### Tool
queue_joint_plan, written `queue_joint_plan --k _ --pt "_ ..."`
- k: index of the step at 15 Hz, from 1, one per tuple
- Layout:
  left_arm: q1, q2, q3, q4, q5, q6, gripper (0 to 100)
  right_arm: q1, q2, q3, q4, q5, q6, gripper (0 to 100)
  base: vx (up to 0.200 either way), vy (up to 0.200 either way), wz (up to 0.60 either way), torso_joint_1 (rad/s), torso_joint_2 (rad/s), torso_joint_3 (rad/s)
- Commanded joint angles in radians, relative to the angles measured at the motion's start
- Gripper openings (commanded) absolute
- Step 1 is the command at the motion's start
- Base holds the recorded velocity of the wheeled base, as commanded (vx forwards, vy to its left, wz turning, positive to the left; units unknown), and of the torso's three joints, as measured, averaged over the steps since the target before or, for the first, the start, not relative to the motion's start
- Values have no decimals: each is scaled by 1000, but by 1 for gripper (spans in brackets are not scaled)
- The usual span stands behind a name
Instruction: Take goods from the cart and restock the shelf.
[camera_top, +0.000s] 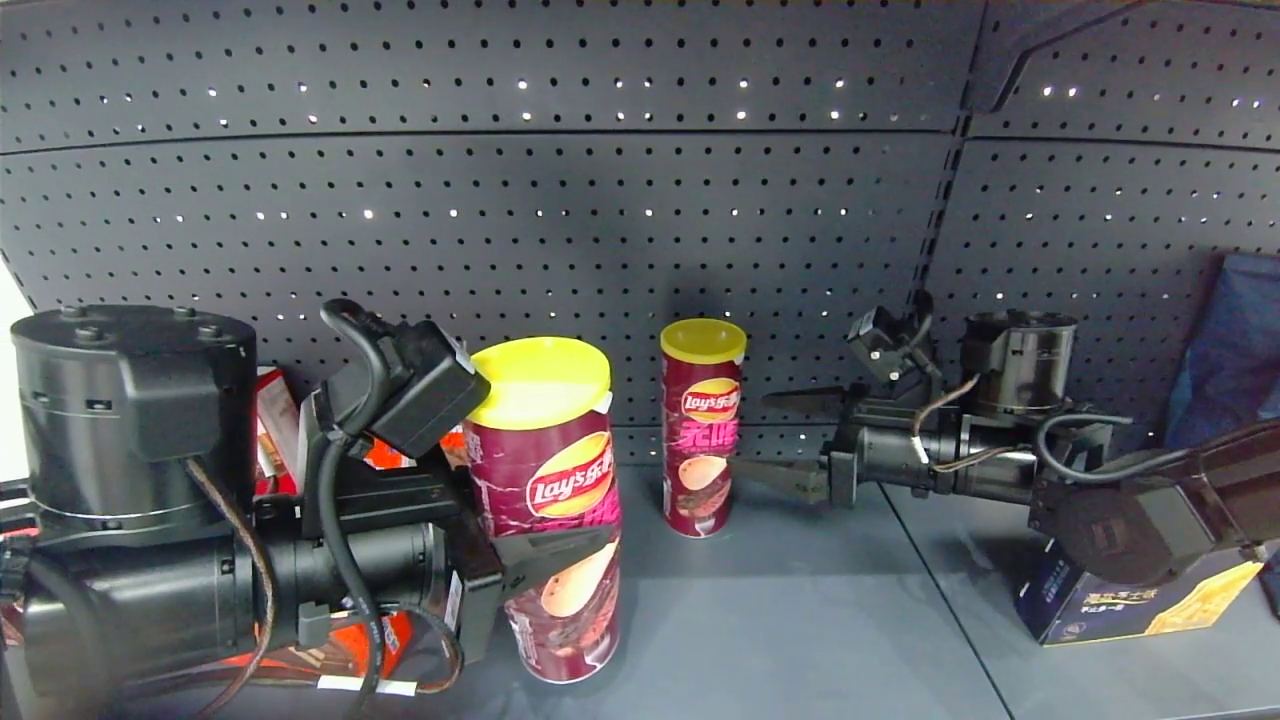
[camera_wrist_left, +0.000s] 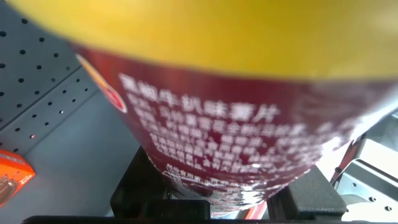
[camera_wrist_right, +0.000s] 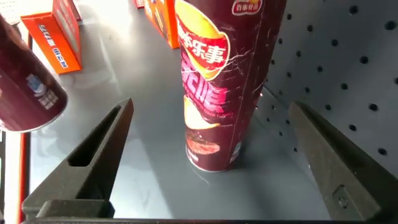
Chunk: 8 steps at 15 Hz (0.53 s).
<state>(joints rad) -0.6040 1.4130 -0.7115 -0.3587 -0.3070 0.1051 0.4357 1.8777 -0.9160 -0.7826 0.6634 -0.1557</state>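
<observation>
The left end effector (camera_top: 545, 560) is clenched around the lower half of a chip can (camera_top: 548, 500), a maroon tube with a yellow lid. In the left wrist view its dark fingers (camera_wrist_left: 142, 186) press against either side of the tube (camera_wrist_left: 236, 124). The can stands upright, low over the front of the grey shelf (camera_top: 800, 620); whether its base touches the shelf I cannot tell. Behind that arm, orange boxes (camera_top: 278, 415) sit at the left end of the shelf.

The right end effector (camera_top: 762, 436) is released, its fingers spread wide and pointing at a second chip can (camera_top: 703, 430). This can stands upright on the shelf close to the pegboard back panel (camera_top: 600, 200), just beside the fingertips and apart from them. In the right wrist view it (camera_wrist_right: 217, 93) rises just beyond the two spread fingers (camera_wrist_right: 99, 155). Under the right arm a dark blue box (camera_top: 1130, 600) lies on the shelf, and a blue bag (camera_top: 1235, 350) leans at the far right.
</observation>
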Motion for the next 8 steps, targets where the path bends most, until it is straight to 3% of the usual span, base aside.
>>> queue_joint_plan --k 1,8 --pt "1 6 -5 -2 0 1 0 6 35 -6 -12 7 -1 100 0 0 0 0 0 0" --pt "1 20 -9 -2 0 1 0 31 147 -64 -21 7 -1 100 0 0 0 0 0 0"
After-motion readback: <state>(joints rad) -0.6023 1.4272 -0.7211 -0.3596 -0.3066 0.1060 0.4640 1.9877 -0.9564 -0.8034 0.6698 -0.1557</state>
